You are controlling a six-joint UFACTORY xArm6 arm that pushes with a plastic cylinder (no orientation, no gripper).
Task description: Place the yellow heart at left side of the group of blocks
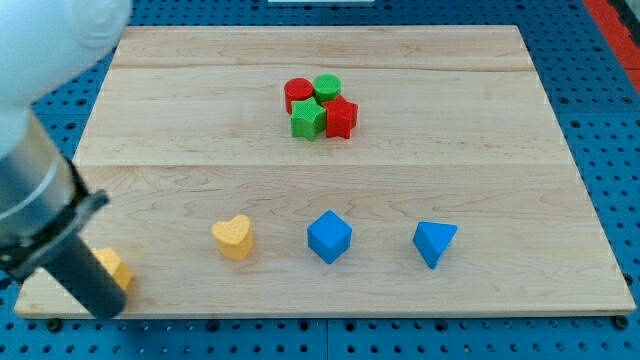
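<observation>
Near the view's bottom, yellow heart (233, 238) left of blue cube (329, 237), rod's tip (103, 312) bare, touching a yellow block (114, 267), red-green cluster (320, 106) above.

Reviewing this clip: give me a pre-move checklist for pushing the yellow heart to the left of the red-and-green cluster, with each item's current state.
1. Yellow heart block in view, standing free: ok.
2. Cluster of red and green blocks together near the view's top: ok.
3. My tip at the heart: not ok, it is at the view's bottom-left.
4. Tip clear of the yellow-orange block: cannot tell.
5. Blue cube and blue triangular block outside the path: ok.
</observation>
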